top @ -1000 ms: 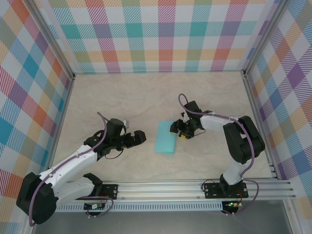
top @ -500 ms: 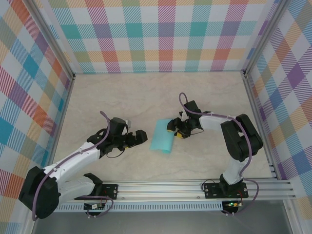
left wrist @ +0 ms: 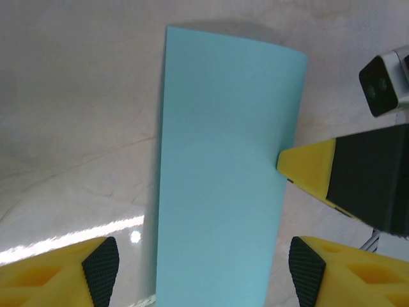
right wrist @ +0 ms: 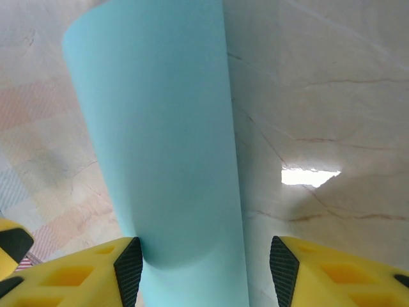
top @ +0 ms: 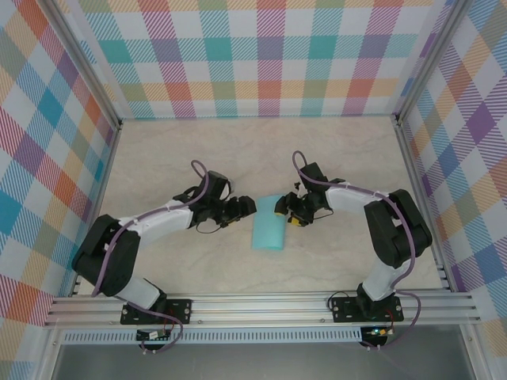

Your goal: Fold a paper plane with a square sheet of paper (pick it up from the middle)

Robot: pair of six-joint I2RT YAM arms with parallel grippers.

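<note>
1. Across pale marbled tabletop (top: 198, 158), boxed in by pastel plaid walls (top: 261, 63), found the turquoise paper sheet (top: 268, 233) lying near the middle, between the two grippers.
2. Read its outline as a narrow oblong (not a square), with its far end level with both grippers.
3. Saw the left gripper (top: 245, 208) raised at the sheet's left, fingers apart.
4. From the left wrist camera, caught the sheet (left wrist: 220, 179) running between that gripper's (left wrist: 201, 268) black pads, with bare table on either side of the paper.
5. There too, spotted one yellow fingertip (left wrist: 307, 163) of the right gripper (top: 283, 210) touching the sheet's long edge.
6. From the right wrist camera, saw that gripper (right wrist: 201, 268) with fingers apart, the sheet (right wrist: 166, 141) bowed between them, and table showing beside one pad.
7. Could not tell whether the other pad touched paper.
</note>
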